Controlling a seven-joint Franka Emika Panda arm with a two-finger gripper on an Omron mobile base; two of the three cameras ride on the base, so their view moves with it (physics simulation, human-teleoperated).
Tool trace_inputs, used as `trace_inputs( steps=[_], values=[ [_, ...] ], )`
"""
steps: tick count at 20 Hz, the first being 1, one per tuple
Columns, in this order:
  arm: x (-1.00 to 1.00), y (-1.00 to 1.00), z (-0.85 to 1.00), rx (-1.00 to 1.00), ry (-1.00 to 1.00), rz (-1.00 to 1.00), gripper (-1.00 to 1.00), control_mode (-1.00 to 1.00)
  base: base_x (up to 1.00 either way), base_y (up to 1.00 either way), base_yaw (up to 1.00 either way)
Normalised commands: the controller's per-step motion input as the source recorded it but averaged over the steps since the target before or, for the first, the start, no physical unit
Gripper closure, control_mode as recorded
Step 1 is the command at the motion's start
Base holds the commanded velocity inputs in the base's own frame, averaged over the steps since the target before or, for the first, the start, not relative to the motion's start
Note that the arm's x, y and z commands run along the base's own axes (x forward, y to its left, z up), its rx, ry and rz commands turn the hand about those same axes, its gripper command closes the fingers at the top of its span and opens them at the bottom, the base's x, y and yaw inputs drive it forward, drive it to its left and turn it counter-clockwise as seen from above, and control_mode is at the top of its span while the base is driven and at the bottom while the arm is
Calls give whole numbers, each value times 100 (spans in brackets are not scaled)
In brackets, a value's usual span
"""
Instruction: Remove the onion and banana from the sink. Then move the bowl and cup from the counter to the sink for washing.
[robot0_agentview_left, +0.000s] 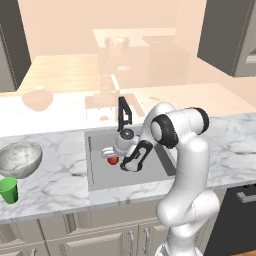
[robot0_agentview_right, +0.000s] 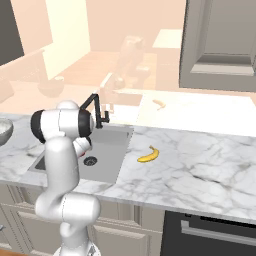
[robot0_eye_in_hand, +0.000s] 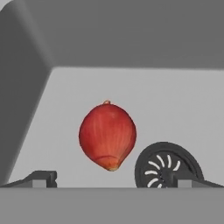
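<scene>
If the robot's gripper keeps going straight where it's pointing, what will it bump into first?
Probably the onion: it lies straight ahead between the open gripper's fingertips, on the sink floor beside the drain.

You have the onion (robot0_eye_in_hand: 107, 135) in the sink (robot0_agentview_left: 100, 175), just beside the drain (robot0_eye_in_hand: 168, 166). On the table (robot0_agentview_right: 200, 165), the banana (robot0_agentview_right: 148, 155) lies right of the sink. The bowl (robot0_agentview_left: 19, 159) sits left, with the cup (robot0_agentview_left: 8, 190) nearer.

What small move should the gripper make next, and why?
Probably lower the open gripper around the onion and close. The onion lies on the sink floor beside the drain, centred between the fingertips, while the banana already rests on the counter.
</scene>
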Motion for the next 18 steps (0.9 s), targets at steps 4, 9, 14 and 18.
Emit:
trace_inputs(
  steps=[4,9,14,18],
  values=[
    [8,3,-14,0,2,0,-100,-100,0,0,0],
    [10,3,-11,0,1,0,-100,-100,0,0,0],
    [13,5,-6,0,0,0,-100,-100,0,0,0],
    [13,5,-6,0,0,0,-100,-100,0,0,0]
  ],
)
